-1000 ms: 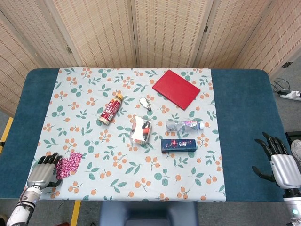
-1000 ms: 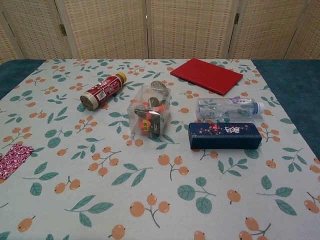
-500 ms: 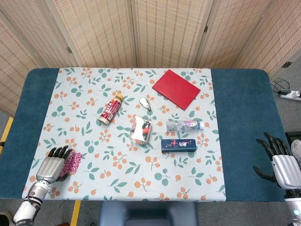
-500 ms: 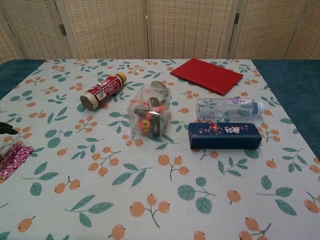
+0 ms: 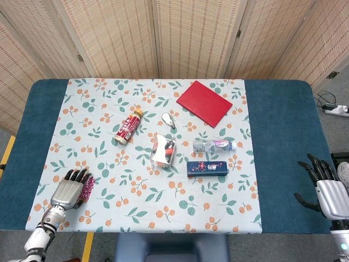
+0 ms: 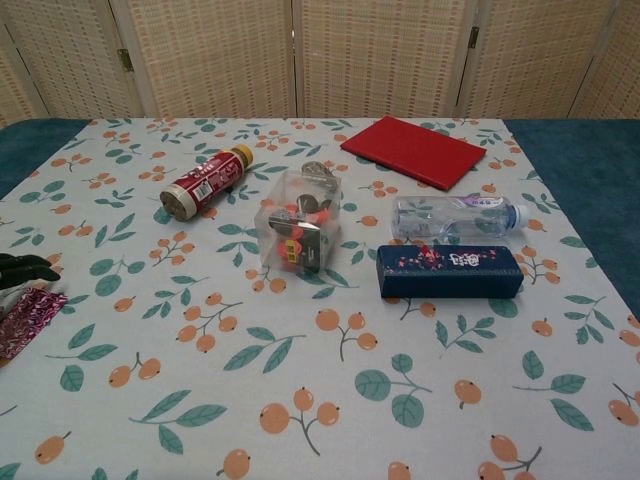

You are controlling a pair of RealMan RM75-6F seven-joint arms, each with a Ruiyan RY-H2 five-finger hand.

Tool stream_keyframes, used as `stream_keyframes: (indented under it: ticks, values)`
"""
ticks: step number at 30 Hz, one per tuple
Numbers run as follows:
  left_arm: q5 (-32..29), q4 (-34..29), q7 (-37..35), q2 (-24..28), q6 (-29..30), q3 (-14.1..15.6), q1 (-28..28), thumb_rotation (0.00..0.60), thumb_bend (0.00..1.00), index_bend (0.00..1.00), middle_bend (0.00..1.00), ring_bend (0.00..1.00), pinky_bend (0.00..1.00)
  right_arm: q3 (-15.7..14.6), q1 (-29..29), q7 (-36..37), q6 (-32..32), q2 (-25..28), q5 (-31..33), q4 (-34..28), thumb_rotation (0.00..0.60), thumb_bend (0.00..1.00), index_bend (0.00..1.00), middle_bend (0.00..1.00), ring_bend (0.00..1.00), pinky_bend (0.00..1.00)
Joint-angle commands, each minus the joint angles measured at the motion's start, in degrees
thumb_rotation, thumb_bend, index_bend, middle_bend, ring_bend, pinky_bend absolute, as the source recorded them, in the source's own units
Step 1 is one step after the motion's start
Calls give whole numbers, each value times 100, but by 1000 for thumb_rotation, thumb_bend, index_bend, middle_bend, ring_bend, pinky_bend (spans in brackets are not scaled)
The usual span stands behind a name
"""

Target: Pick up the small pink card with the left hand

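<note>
The small pink patterned card point(image 5: 87, 188) lies flat near the table's front left edge, and shows at the far left of the chest view point(image 6: 26, 318). My left hand point(image 5: 68, 190) is low over it, palm down, fingers spread and covering most of the card from above. In the chest view only its dark fingertips point(image 6: 24, 268) show, just beyond the card. I cannot see whether they touch it. My right hand point(image 5: 326, 191) hangs open over the table's right edge, holding nothing.
On the floral cloth point(image 5: 136, 207) lie a red-labelled bottle point(image 5: 127, 127), a clear packet of small items point(image 5: 163, 150), a water bottle point(image 5: 214, 145), a dark blue box point(image 5: 207, 168), a metal clip point(image 5: 169, 119) and a red book point(image 5: 204, 102).
My left hand has moved forward and to the right over the pink card, now covering more of it. My right hand has barely shifted.
</note>
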Motion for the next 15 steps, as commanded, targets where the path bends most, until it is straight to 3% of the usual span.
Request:
stream_keyframes:
  ticks: [1,15]
  values:
    - [-47,12,55,-30,-35,17,-32,600,356,15,0,0,0,2,3,-9,-4,1,2,-5,600,271,149,45,22,0]
    - [-161,138,216,-178,11,-1,-132,600,354,0,0,0,0,-3,-18,-23,13,14,6,-32,600,270,149,45,21,0]
